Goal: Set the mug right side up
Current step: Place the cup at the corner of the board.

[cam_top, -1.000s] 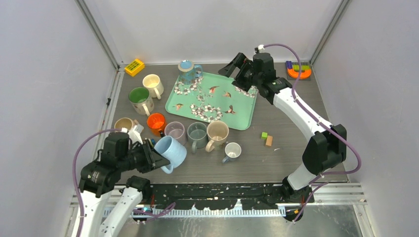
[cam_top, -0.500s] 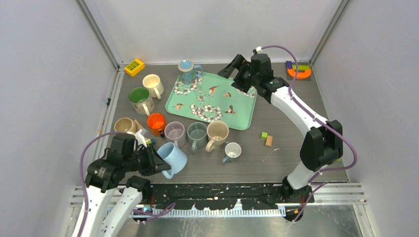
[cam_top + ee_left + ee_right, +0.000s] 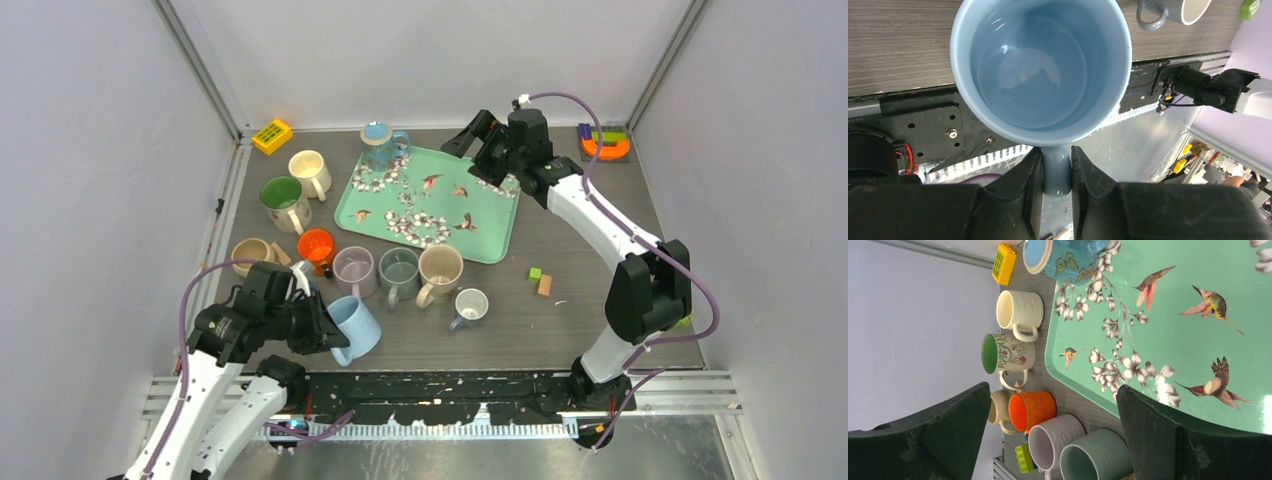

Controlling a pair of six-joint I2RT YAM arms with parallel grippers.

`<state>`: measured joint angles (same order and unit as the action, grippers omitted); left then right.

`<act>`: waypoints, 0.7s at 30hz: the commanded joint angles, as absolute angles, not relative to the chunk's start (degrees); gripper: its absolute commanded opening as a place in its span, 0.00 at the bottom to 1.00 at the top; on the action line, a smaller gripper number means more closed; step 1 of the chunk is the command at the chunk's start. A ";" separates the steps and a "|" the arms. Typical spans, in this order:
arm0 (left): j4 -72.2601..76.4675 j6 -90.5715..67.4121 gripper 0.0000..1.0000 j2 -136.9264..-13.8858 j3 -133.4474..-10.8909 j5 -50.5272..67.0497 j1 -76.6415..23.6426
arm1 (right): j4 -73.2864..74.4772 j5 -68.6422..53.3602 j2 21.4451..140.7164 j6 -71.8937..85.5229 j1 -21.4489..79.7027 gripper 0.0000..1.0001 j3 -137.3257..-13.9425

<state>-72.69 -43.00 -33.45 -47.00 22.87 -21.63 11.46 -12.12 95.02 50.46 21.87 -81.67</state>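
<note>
The left gripper (image 3: 1057,165) is clamped on the handle of the light blue mug (image 3: 355,322), which is held tilted in the air above the near left of the worktop (image 3: 590,300), just in front of the row of other mugs (image 3: 400,268); its open mouth faces the wrist camera. The right gripper (image 3: 475,148) hangs with jaws wide apart over the far corner of the green tray (image 3: 480,232), holding nothing.
</note>
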 commanded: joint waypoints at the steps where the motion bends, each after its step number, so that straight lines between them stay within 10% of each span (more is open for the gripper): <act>1: -65.85 -43.41 0.00 -34.08 -47.42 23.43 -23.95 | 8.75 -12.77 95.19 49.96 21.52 1.00 -81.41; 21: -52.76 -57.67 0.00 -40.10 -41.34 -2.50 -52.61 | 7.68 -13.46 94.97 49.40 21.08 1.00 -79.51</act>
